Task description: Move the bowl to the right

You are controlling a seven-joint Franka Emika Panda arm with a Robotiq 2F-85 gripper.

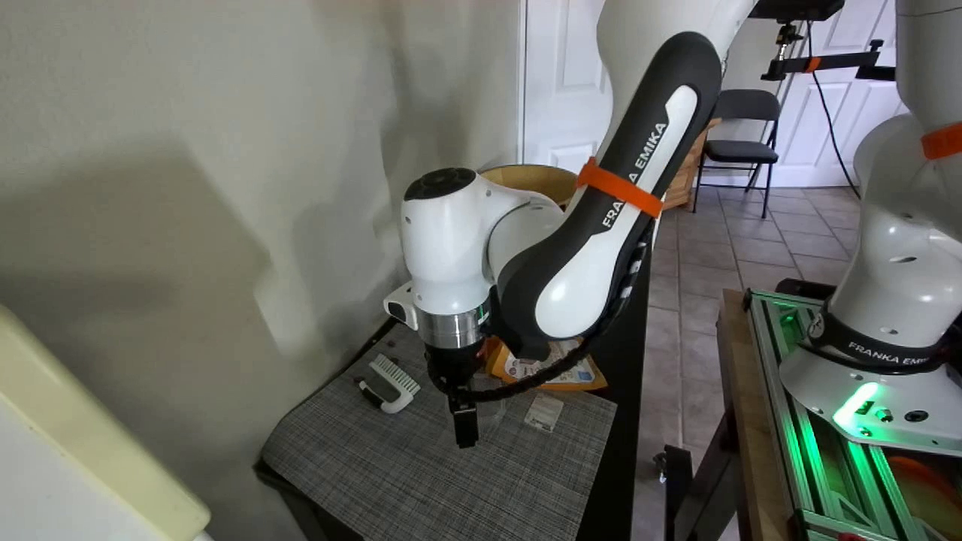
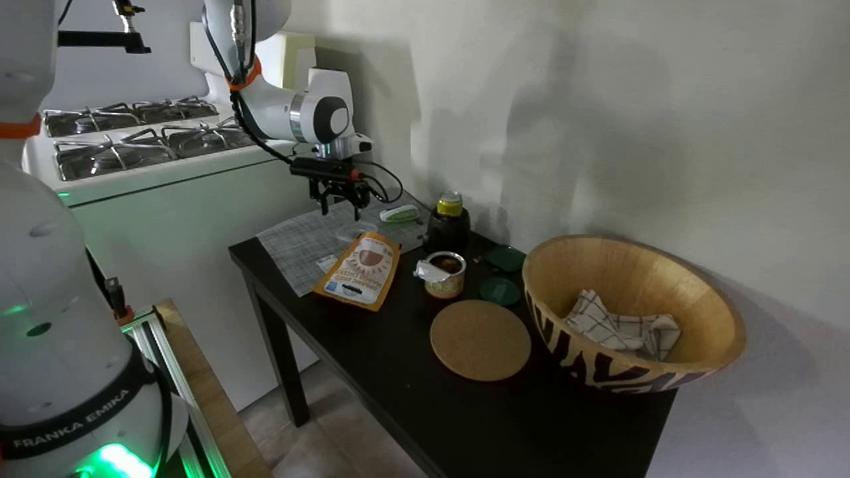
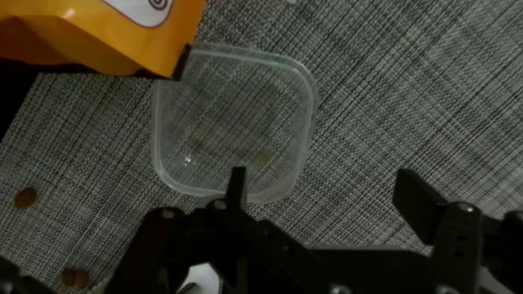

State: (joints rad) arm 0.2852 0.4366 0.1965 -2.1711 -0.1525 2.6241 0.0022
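Observation:
The bowl [image 3: 233,110] is a small clear see-through dish on the grey woven mat, and its outline in the wrist view is square with rounded corners. It shows faintly in both exterior views, beside the gripper [image 1: 492,412] and behind the orange pouch [image 2: 353,230]. A corner of the pouch overlaps its upper left edge in the wrist view. My gripper [image 3: 321,171] is open with nothing between its fingers. Its left finger overlaps the bowl's lower rim in the wrist view; the right finger is over bare mat. The gripper also shows in both exterior views [image 1: 464,432] [image 2: 340,214], above the mat.
An orange pouch [image 2: 358,271] lies against the bowl's side. A brush [image 1: 391,385] lies near the wall. A dark jar [image 2: 447,229], an opened cup [image 2: 445,282], a cork disc [image 2: 481,340] and a large patterned wooden bowl [image 2: 551,292] stand along the black table [image 2: 425,398].

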